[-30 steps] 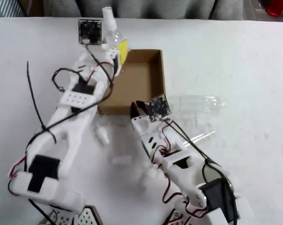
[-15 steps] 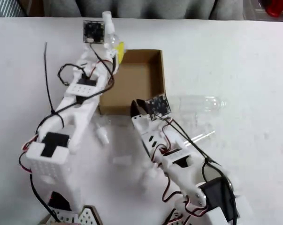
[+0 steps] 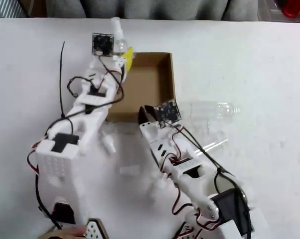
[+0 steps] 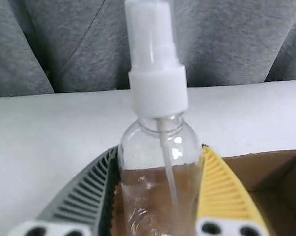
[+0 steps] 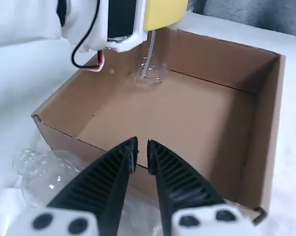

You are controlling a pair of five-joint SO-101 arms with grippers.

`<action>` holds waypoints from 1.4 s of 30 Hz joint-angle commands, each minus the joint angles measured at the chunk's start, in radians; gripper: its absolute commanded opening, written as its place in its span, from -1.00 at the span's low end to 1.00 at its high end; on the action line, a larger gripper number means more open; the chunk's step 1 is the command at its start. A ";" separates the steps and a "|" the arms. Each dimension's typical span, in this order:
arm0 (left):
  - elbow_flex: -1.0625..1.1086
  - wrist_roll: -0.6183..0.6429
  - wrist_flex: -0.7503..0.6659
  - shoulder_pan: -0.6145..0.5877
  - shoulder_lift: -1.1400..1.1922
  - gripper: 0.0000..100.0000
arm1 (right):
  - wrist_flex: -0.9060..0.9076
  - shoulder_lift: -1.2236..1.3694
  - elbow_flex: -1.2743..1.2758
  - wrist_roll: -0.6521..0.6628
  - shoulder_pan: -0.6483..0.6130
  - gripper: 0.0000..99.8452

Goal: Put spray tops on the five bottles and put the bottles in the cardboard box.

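Note:
A clear bottle (image 4: 157, 182) with a white spray top (image 4: 155, 73) stands upright between the grey and yellow fingers of my left gripper (image 4: 160, 157), which is shut on it. In the high view this bottle (image 3: 118, 39) is at the far left corner of the cardboard box (image 3: 162, 62), with my left gripper (image 3: 122, 51) on it. Its base (image 5: 152, 73) hangs just above the box floor (image 5: 187, 118). My right gripper (image 5: 141, 150) is shut and holds nothing, just outside the box's near wall (image 3: 122, 115). Another clear bottle (image 3: 213, 109) lies uncapped to the right of the box.
Loose white spray tops (image 3: 108, 143) and a dip tube (image 3: 214, 145) lie on the white table (image 3: 259, 64) in front of the box. A further clear bottle (image 5: 44, 179) lies against the outside of the near box wall. Grey fabric (image 4: 64, 44) runs behind the table.
My left arm has swung right and brought the capped bottle slightly nearer and lower at the box's far left corner. The right arm has not moved.

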 commanded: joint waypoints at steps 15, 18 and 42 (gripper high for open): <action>-0.140 -0.011 -0.075 -0.013 0.099 -0.93 | 0.001 -0.007 -0.046 0.005 -0.030 -0.97; -0.133 -0.011 -0.075 -0.013 0.099 -0.93 | 0.001 -0.007 -0.046 0.005 -0.030 -0.97; -0.083 -0.012 -0.077 -0.019 0.094 -0.59 | 0.001 -0.015 -0.046 0.012 -0.028 -0.97</action>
